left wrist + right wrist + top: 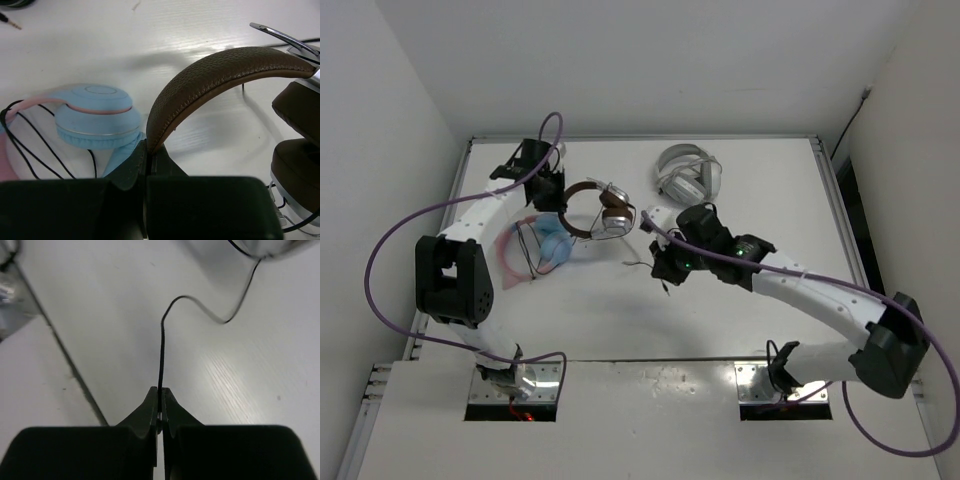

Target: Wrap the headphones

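The headphones (pixel 600 210) sit at the desk's (pixel 620 330) far left-centre, between pink-blue headphones (pixel 97 117) and a white-grey pair (pixel 688 172). The left claw (pixel 147 155) is pressed together on the brown headband (pixel 210 75) at the middle of its arch. The right claw (pixel 160 400) pinches the thin black cable (pixel 161 355).

The band looks springy yet firm and padded, a sound place to hold. The cups likely carry most of the weight. The cable is limp, light and slippery, so it probably needs steady tension to wind neatly, and a hard tug could strain it.

From above, the arch bulges left and the cups point right, so the long axis runs left-right. The cable trails from the cups toward the right claw.
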